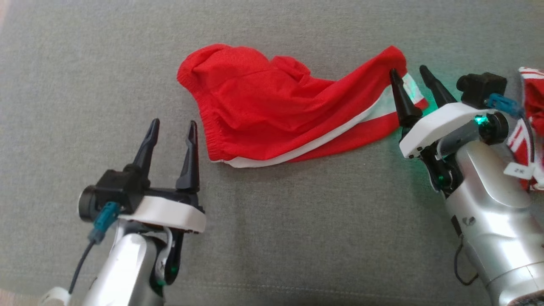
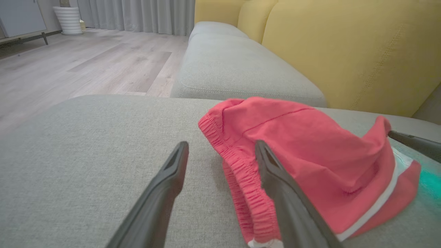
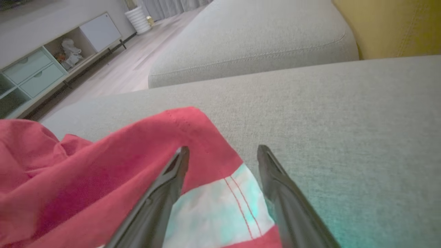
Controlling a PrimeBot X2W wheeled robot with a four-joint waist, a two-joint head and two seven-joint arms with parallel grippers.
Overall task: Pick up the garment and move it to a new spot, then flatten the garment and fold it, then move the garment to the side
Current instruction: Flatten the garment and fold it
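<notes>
Where the grey woven seat cushion [image 1: 297,221] spreads before us, we note the red mesh shorts with a white side stripe [image 1: 272,110] lying rumpled at its middle, with the elastic waistband [image 1: 207,127] to the left and the leg hem to the right. Left gripper [image 1: 174,124]: fingers spread wide, empty, just beside the waistband; whether they touch it we cannot tell. Right gripper [image 1: 408,70]: fingers also wide, straddling the striped hem corner, clamping nothing. A second red-and-white striped cloth [image 1: 533,106] sits at the right edge. A yellow upholstered backrest [image 2: 344,51] rises beyond the cushion.
</notes>
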